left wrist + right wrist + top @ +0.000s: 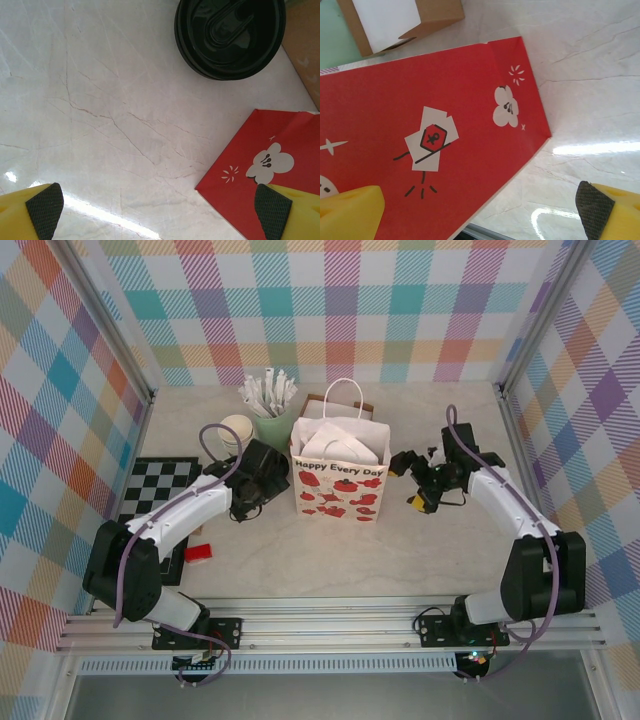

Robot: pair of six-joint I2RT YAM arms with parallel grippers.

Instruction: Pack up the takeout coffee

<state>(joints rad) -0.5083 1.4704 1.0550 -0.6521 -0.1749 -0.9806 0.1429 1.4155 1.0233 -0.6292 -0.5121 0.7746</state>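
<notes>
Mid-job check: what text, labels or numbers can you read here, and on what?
"Happy Every Day": front of the paper bag, top view.
Bag's red sides, wrist views: drawings only, no words.
Packets in the green cup: print too small to read.
Black lid: no lettering readable.

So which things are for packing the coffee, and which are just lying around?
For the job:
coffee, seen from above by its black lid
bag

Just lying about:
green cup of sticks
cream cups
checkerboard
brown box
small red thing
</notes>
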